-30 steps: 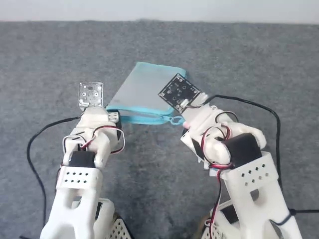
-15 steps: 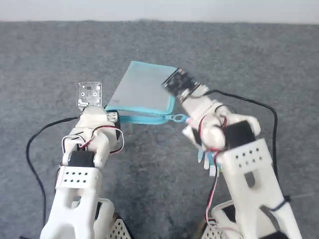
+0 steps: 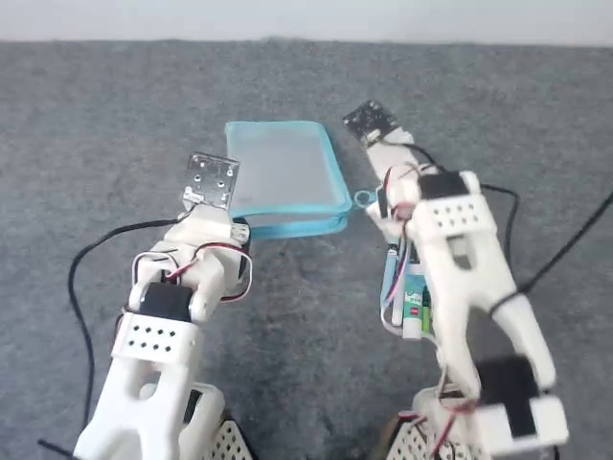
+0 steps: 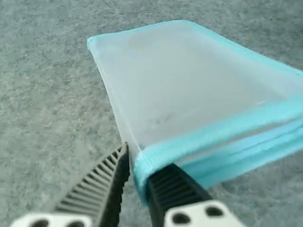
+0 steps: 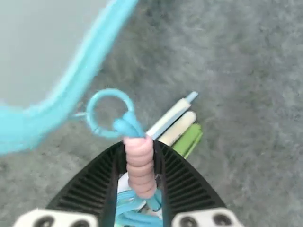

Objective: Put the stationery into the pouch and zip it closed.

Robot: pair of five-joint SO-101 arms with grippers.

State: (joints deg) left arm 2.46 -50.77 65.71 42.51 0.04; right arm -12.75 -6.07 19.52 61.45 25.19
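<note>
Left gripper (image 4: 137,182) first: I have it pinched narrow on the pouch (image 4: 189,90), ribbed fingers (image 4: 104,184) closed on a teal-edged corner at the zip side. From above, that is the near left corner. The pouch is ahead of my two arms, its near zip edge held up off the grey mat, clear face up, with a teal border all round.

My right gripper (image 5: 137,150) is clamped on the pink ribbed pull (image 5: 139,168), which stands between the two black fingers. A short teal loop ties the pull to the ring (image 5: 110,113), and the ring hangs off the end of the pouch's teal zip edge. From above, the ring sits just off the pouch's near right corner, close to my right arm.

The stationery (image 3: 410,305) lies on the mat outside the pouch, apart from it, beside my right arm and partly under it. My right wrist view shows it as a few pens side by side, one with a blue tip and one cream, plus something green. I cannot tell whether the zip is fully drawn.
</note>
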